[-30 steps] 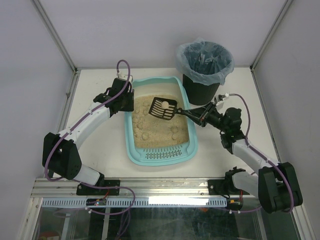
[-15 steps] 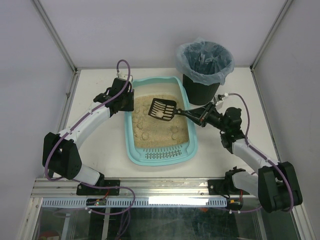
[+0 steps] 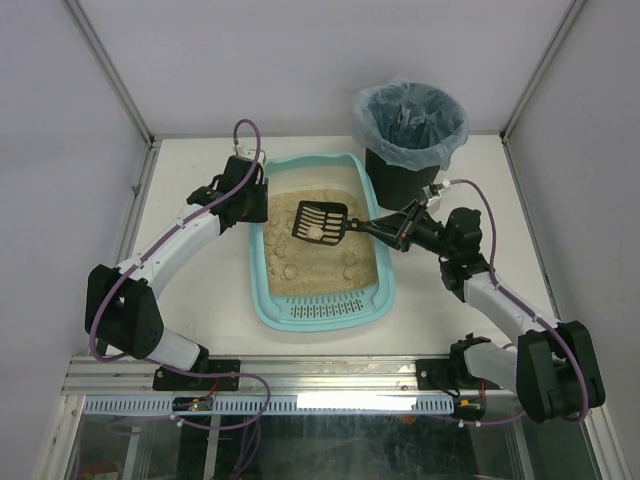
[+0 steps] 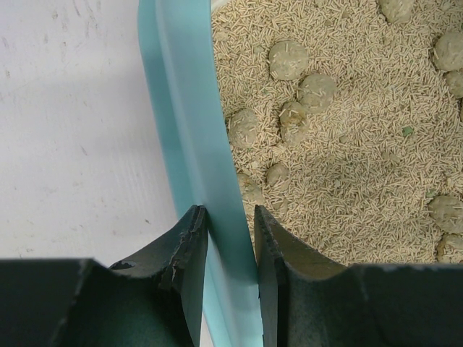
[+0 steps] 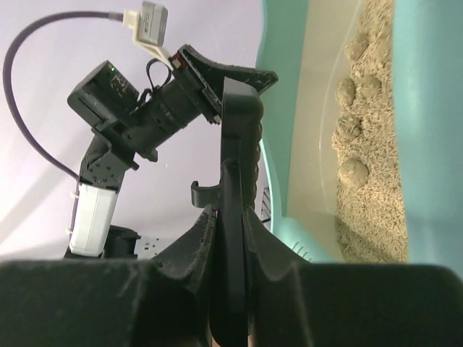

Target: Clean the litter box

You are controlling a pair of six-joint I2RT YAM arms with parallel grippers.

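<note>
Probably stiff and litter-heavy, the box [image 3: 320,312], just beside the bin [image 3: 400,185], is best held by its rim, where the left gripper [image 4: 228,218] pinches it, while the right gripper [image 5: 230,223] clamps the scoop [image 3: 320,222].

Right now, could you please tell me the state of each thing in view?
litter box: level, several clumps lying inside.
scoop: over the litter box, carrying one clump.
bin: upright, bag-lined, open.
left gripper: shut on the litter box rim.
right gripper: shut on the scoop handle.
</note>
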